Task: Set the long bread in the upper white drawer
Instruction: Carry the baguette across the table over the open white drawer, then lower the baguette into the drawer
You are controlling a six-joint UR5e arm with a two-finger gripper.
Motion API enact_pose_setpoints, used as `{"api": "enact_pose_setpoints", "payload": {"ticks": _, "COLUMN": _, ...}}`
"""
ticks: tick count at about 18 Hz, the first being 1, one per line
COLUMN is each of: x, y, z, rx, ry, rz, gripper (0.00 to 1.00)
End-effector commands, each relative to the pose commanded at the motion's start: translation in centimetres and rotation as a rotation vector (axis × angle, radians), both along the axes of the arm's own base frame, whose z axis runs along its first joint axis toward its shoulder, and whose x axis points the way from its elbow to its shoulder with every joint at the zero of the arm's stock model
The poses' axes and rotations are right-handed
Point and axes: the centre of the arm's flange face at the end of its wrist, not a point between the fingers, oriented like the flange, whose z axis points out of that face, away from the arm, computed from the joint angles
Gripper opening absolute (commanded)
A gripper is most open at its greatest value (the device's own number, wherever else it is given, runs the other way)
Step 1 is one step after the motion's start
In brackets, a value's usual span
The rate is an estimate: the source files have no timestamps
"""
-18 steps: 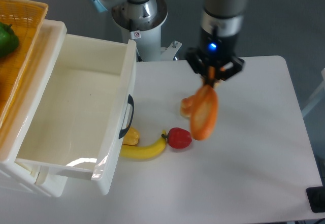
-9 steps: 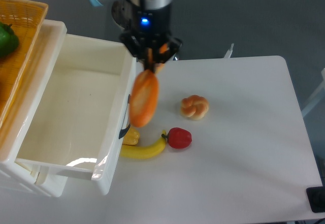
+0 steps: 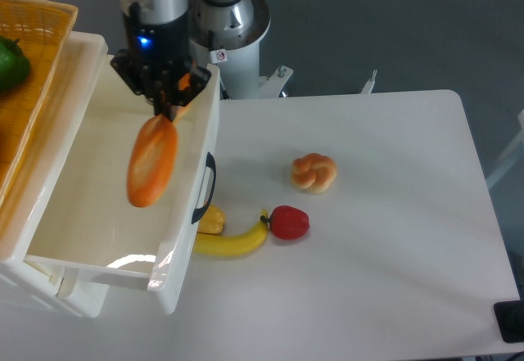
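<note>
Orange-brown and smooth, the long bread is held roughly level in your gripper, whose fingers are pinched around its middle part. It is above the open cavity of the upper white drawer, nearer the drawer's front wall than its back wall, and it is not resting on the drawer floor. The drawer is pulled out over the left part of the desk, its dark curved handle facing the desk's middle. Along the drawer's far left side you see an orange wicker basket with something green inside it. On the desk, just beside the drawer front, lies a small yellow piece, with a banana touching or almost touching it. A red fruit sits at the banana's stem end. A small knotted bun rests apart from them, nearer the far edge of the desk.
</note>
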Motion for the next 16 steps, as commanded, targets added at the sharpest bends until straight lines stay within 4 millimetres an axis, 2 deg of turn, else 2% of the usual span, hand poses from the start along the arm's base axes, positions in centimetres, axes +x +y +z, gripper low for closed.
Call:
{"api": "enact_pose_setpoints", "payload": {"ticks": 1, "x": 0.1, "y": 0.2, "z": -0.4, "rx": -0.002, "ry": -0.009, "rz": -0.001, "gripper": 0.3}}
{"api": "enact_pose_setpoints", "payload": {"ticks": 3, "x": 0.0, "y": 0.8, "z": -1.3, "rx": -0.013, "ry": -0.022, "rz": 0.004, "gripper": 0.46}}
{"api": "enact_pose_setpoints", "payload": {"ticks": 5, "x": 0.0, "y": 1.4, "z": -2.1, "rx": -0.024, "ry": -0.031, "rz": 0.003, "gripper": 0.8}}
{"api": "enact_pose_setpoints", "payload": {"ticks": 6, "x": 0.2, "y": 1.8, "z": -2.5, "rx": -0.032, "ry": -0.034, "rz": -0.003, "gripper": 0.93}}
{"api": "enact_pose_setpoints", "payload": {"ticks": 7, "x": 0.1, "y": 1.9, "z": -2.9, "rx": -0.037, "ry": -0.038, "rz": -0.001, "gripper": 1.0}}
{"api": "enact_pose_setpoints", "payload": {"ticks": 9, "x": 0.1, "y": 2.2, "z": -3.4, "rx": -0.045, "ry": -0.047, "rz": 0.013, "gripper": 1.0}}
{"api": "enact_pose_setpoints", "payload": {"ticks": 16, "x": 0.6, "y": 2.5, "z": -3.2, "rx": -0.042, "ry": -0.045, "rz": 0.012, "gripper": 1.0}}
